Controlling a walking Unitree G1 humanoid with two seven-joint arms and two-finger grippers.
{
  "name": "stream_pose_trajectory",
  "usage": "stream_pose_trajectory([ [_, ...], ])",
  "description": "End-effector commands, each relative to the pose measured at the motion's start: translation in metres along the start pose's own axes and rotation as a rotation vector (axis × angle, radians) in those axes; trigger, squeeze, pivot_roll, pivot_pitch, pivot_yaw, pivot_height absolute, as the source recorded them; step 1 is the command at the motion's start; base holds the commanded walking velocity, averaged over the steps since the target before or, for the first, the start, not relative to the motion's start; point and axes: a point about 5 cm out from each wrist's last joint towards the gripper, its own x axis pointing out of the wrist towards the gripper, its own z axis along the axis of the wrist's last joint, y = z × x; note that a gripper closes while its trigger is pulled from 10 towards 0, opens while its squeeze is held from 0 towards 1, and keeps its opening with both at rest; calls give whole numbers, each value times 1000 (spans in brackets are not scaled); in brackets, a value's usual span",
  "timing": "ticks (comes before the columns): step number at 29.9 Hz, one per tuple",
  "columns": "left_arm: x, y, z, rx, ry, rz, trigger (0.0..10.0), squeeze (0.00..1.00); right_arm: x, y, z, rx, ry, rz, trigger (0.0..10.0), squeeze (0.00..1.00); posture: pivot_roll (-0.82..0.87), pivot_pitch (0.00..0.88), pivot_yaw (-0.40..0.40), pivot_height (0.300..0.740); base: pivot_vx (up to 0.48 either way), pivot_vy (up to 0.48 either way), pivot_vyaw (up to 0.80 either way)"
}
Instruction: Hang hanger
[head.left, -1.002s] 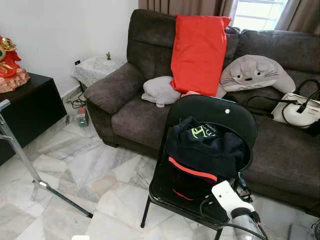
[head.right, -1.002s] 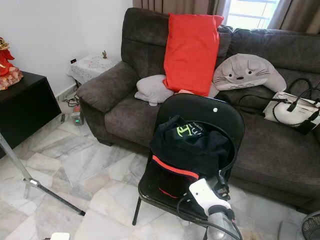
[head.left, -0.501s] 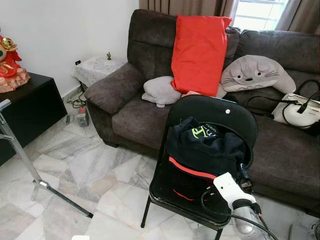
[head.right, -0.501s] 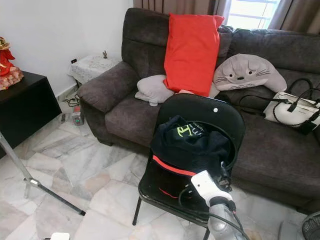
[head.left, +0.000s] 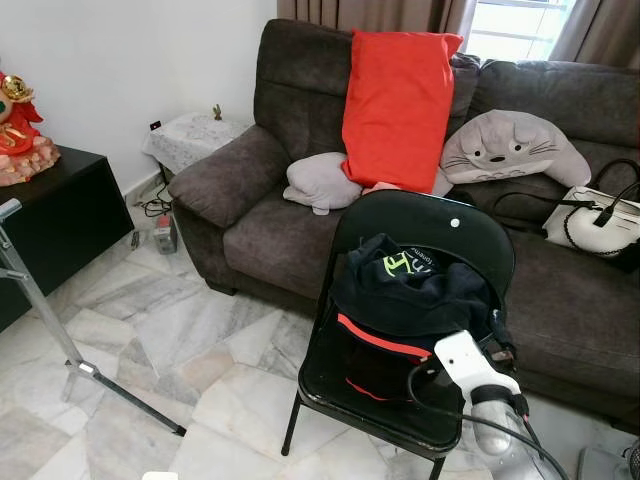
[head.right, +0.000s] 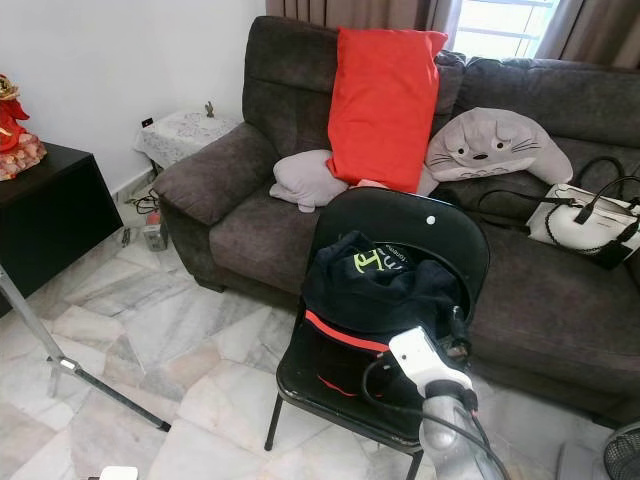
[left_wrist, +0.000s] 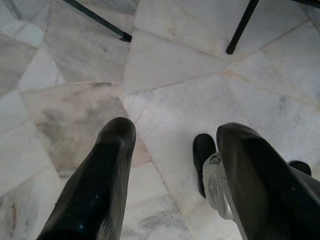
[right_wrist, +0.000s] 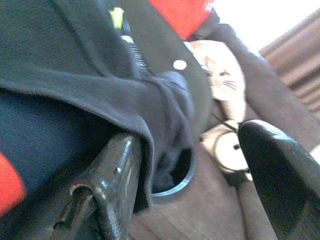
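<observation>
A yellow-green logo and a line of white print mark the dark garment (head.left: 410, 290), too small for me to read. It lies heaped on the black folding chair (head.left: 455, 232), soft knit with a red stripe low on its front. My right gripper (right_wrist: 195, 150) reaches in at the garment's right edge, fingers spread, one finger (right_wrist: 112, 185) touching the cloth. My left gripper (left_wrist: 172, 165) hangs open over the marble floor (head.left: 160, 340). Behind the chair stands a brown sofa (head.left: 250, 215) with a red cushion (head.left: 398, 105).

Red cushion (head.left: 398, 105) — brown sofa (head.left: 250, 225)
</observation>
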Motion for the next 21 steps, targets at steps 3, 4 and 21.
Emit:
stream_pose_trajectory([
  [3,-1,0,-5,7,27,-5,10000,0,7,-4,5,-29,-21,-10,10000,0,54,4,1,740,0,0,0],
  [4,-1,0,-5,6,27,-5,10000,0,12,-7,8,-34,-23,-24,10000,0,52,6,2,740,0,0,0],
  [21,-2,3,-8,12,43,-11,10000,0,27,-3,11,66,90,40,10000,0,53,16,10,740,0,0,0],
])
